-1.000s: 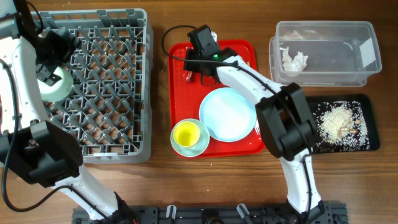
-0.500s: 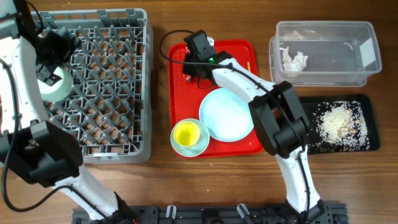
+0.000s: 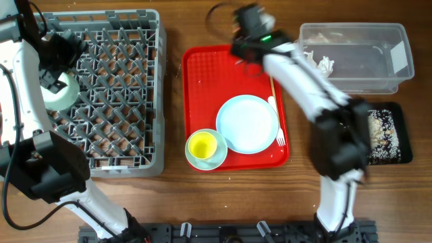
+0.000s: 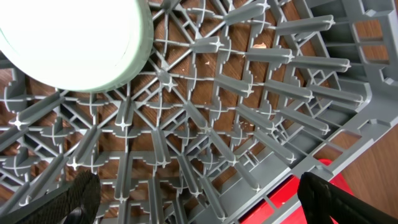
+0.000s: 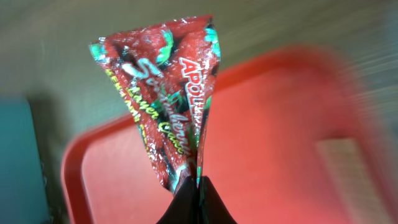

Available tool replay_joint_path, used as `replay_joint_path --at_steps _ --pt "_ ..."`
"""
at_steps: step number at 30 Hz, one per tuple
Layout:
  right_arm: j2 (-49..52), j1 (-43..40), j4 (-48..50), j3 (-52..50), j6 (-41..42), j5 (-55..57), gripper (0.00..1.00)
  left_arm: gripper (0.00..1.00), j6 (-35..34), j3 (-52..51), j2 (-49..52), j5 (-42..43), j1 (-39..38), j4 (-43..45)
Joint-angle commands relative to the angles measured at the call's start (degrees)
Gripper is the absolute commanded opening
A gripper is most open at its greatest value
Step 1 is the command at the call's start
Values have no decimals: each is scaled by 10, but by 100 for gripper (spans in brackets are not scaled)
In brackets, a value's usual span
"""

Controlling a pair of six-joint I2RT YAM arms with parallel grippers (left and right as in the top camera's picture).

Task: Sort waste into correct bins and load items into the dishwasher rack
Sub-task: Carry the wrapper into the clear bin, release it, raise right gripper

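Large red tray [image 3: 202, 88] at centre of brown wooden table [image 3: 175, 196], black rail [image 3: 202, 233] along the table's near edge

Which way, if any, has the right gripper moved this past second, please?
Yes: the right gripper, holding the wrapper, moved from the red tray's upper-left corner toward the clear tub.

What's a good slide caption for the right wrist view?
Right pincer pinches a red snack wrapper above the red tray.

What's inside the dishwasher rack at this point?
One mint-green bowl sits near the rack's left edge; elsewhere, bare pegs. The left arm covers the bowl's upper rim and pegs beneath.
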Motion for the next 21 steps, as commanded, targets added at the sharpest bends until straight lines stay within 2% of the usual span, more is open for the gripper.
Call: replay_joint_path --at_steps 1,5,7,8,9,10,11,12,17,21 --pt "-96 -85 -44 20 -2 99 4 100 -6 0 -18 4 2 -1" --pt "-94 -183 -102 11 58 89 4 100 -6 0 -18 4 2 -1" --pt "-85 -225 -89 -2 31 23 5 100 -6 0 -18 4 2 -1" --pt "-81 -237 -81 -4 12 -3 15 100 -6 0 -18 4 2 -1" --pt "-75 -246 -76 -5 10 -15 33 100 -6 0 -18 4 2 -1" --pt "-72 -250 -76 -5 13 -19 59 100 -6 0 -18 4 2 -1" --pt "-70 -250 -76 -5 12 -25 91 100 -6 0 -18 4 2 -1" --pt "-70 -250 -76 -5 10 -28 100 100 -6 0 -18 4 2 -1" --pt "-104 -250 -103 10 -51 -130 100 100 -6 0 -18 4 2 -1" --pt "-205 -249 -165 12 -54 -249 100 100 -6 0 -18 4 2 -1"
